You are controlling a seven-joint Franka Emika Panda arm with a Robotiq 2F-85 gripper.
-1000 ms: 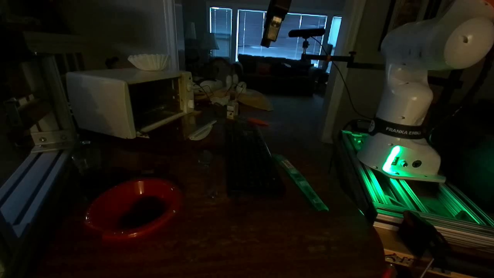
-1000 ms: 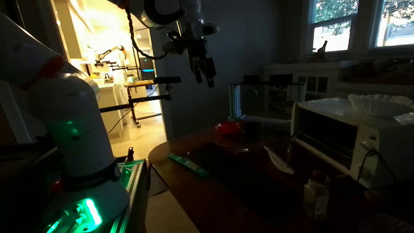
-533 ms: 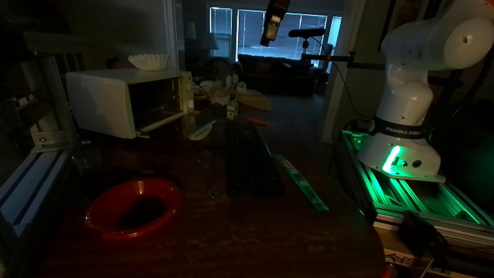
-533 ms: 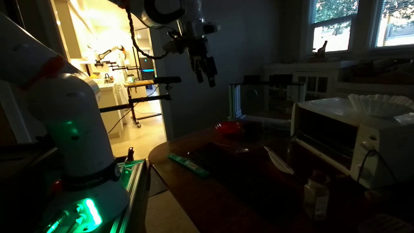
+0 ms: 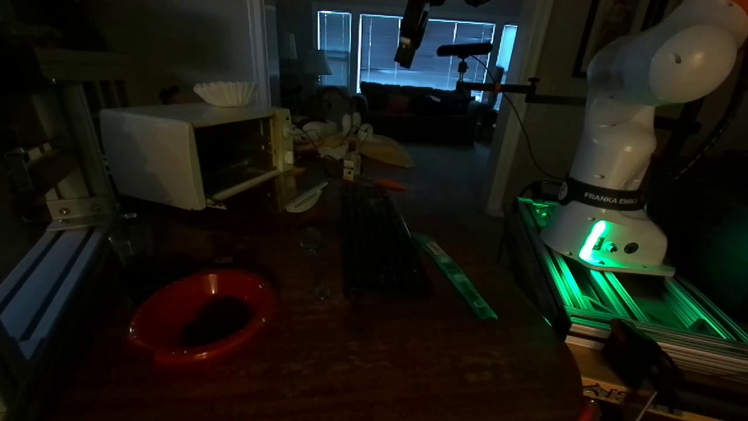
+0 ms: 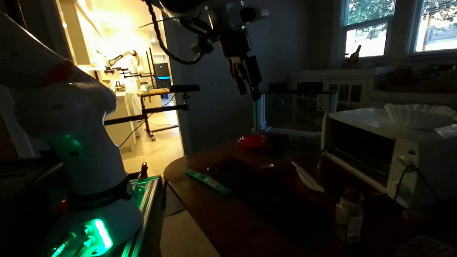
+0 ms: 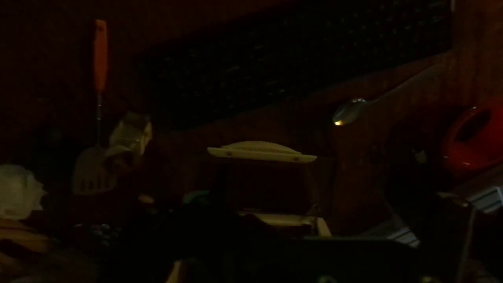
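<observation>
In an exterior view, shows the gripper [image 6: 250,95] high above the table [image 6: 228,217], angled down, with jaws parted. Below, takes in a red bowl [image 6: 251,141] on the far side, a green strip [image 6: 208,182] by the left edge just beside a dark keyboard [image 6: 246,178], and a spoon [image 6: 267,166] between keyboard and red bowl. Farther right, includes a long white handle [image 6: 309,178], a jar [image 6: 349,219] nearer, and a toaster oven [image 6: 428,182] topped by a fluted white dish [image 6: 419,117].
</observation>
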